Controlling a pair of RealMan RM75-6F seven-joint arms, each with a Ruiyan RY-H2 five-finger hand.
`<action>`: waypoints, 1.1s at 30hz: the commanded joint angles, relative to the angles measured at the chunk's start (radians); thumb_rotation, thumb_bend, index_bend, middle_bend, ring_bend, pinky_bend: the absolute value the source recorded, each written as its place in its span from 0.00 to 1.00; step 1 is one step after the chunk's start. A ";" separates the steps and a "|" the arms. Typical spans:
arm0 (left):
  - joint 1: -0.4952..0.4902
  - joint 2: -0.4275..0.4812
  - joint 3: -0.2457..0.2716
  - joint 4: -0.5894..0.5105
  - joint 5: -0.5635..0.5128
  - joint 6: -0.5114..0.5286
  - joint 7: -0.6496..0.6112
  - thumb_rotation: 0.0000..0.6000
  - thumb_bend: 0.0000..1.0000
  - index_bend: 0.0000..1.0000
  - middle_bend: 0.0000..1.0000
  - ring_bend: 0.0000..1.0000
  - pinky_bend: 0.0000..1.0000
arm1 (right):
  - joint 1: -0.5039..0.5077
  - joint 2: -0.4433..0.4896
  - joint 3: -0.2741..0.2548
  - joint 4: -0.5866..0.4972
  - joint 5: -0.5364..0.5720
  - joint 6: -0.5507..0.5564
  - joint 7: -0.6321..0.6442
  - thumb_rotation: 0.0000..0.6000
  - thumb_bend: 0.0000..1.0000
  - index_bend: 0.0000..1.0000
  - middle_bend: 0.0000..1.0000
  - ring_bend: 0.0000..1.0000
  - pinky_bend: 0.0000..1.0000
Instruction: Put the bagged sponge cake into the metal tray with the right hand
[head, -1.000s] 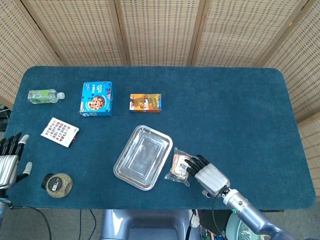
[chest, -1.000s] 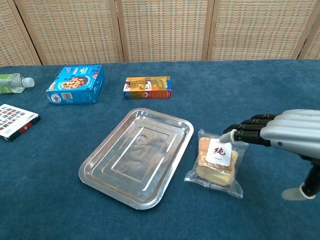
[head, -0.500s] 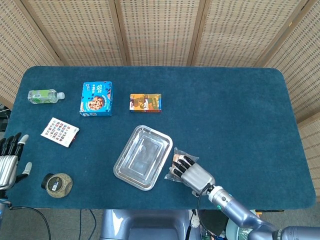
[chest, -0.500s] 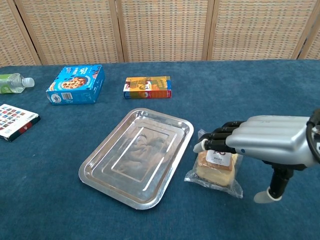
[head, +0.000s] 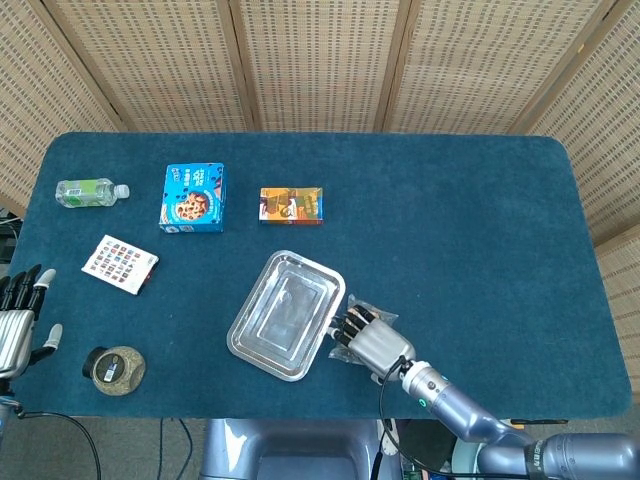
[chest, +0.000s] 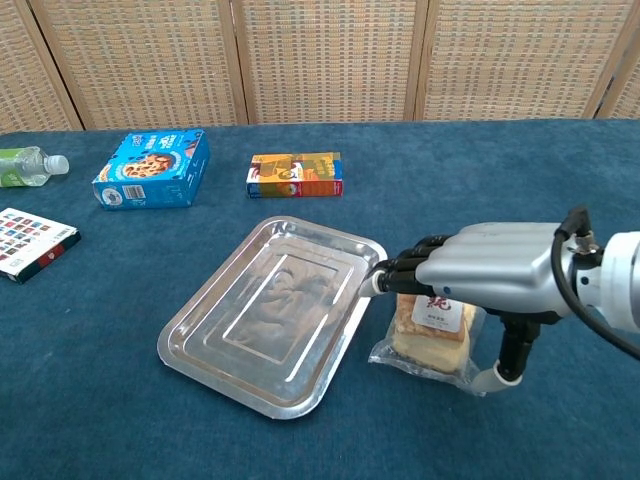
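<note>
The bagged sponge cake (chest: 430, 335) lies flat on the blue cloth, just right of the metal tray (chest: 280, 300). My right hand (chest: 480, 270) hovers over it, palm down. Its fingers stretch left past the cake to the tray's right rim, and the thumb points down at the bag's right corner. I see no grip on the bag. In the head view the right hand (head: 370, 335) covers most of the cake beside the tray (head: 285, 315). My left hand (head: 18, 320) hovers at the table's near left edge, fingers apart, holding nothing.
A blue cookie box (chest: 150, 168), an orange box (chest: 295, 174) and a water bottle (chest: 25, 166) lie along the far side. A patterned card pack (head: 120, 263) and a clear jar (head: 114, 369) sit on the left.
My right hand has slid left across the cake, from touching its right edge to covering it with fingertips at the tray's rim. The cake and left hand have not moved.
</note>
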 joint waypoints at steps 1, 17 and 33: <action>0.000 0.000 -0.001 0.003 -0.002 -0.001 -0.003 1.00 0.42 0.00 0.00 0.00 0.00 | 0.016 -0.014 -0.006 0.019 0.012 -0.004 0.002 1.00 0.22 0.00 0.00 0.00 0.00; -0.007 -0.004 -0.011 0.024 -0.042 -0.030 -0.017 1.00 0.42 0.00 0.00 0.00 0.00 | 0.066 -0.043 -0.018 0.131 -0.029 -0.045 0.149 1.00 0.22 0.00 0.00 0.00 0.00; -0.015 -0.016 -0.009 0.033 -0.051 -0.040 0.001 1.00 0.42 0.00 0.00 0.00 0.00 | 0.021 -0.060 -0.068 0.213 -0.168 0.000 0.300 1.00 0.22 0.08 0.07 0.00 0.12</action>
